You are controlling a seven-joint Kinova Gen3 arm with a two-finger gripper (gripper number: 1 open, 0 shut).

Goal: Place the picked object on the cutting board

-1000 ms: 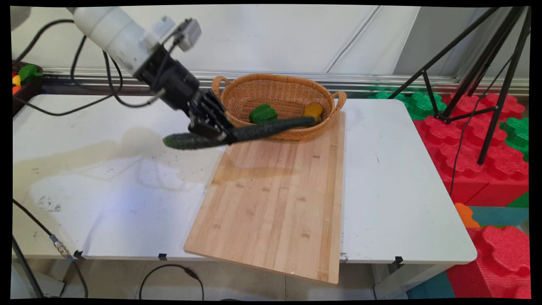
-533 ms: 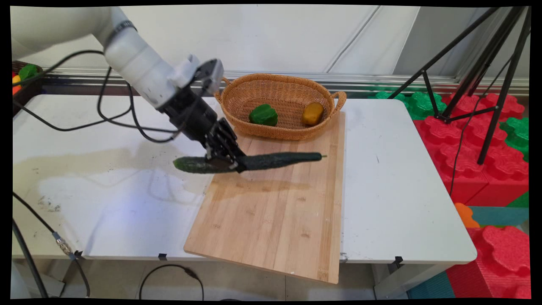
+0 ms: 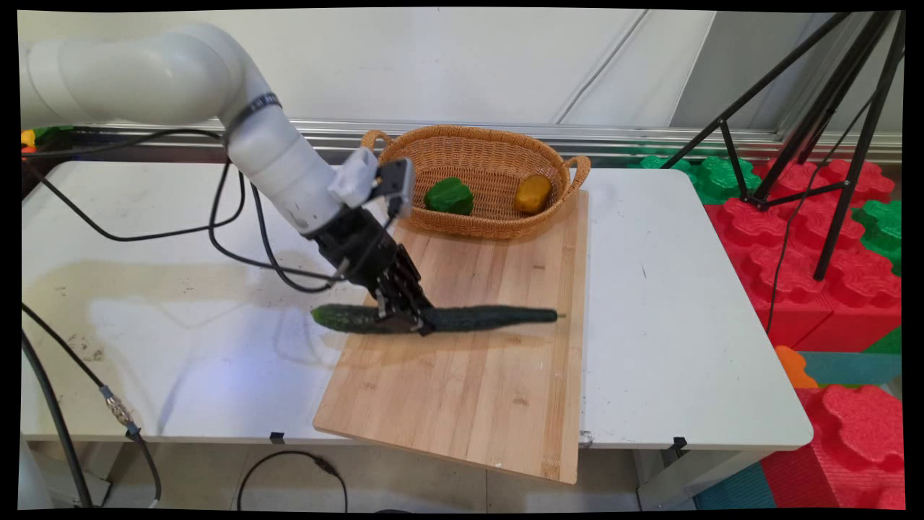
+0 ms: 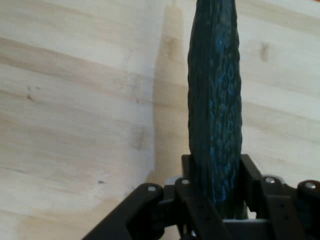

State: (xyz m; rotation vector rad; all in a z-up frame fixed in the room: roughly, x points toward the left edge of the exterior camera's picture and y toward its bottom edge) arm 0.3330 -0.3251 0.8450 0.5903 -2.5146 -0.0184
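Observation:
My gripper [image 3: 406, 323] is shut on a long dark green cucumber [image 3: 491, 317], gripping it left of its middle. The cucumber lies level just above the wooden cutting board [image 3: 469, 390], its left end sticking out past the board's left edge. Whether it touches the board I cannot tell. In the hand view the cucumber [image 4: 215, 100] runs up the picture from between my fingers [image 4: 251, 172], over the board's pale wood [image 4: 80, 110].
A wicker basket [image 3: 469, 223] stands at the board's far end and holds a green pepper [image 3: 448, 196] and a yellow-orange pepper [image 3: 533, 193]. A black tripod [image 3: 830, 123] and red and green foam blocks [image 3: 808, 238] stand right of the table [image 3: 671, 303].
The arm has come down and toward the near side with the cucumber, from in front of the basket to low over the cutting board. The grip has stayed the same.

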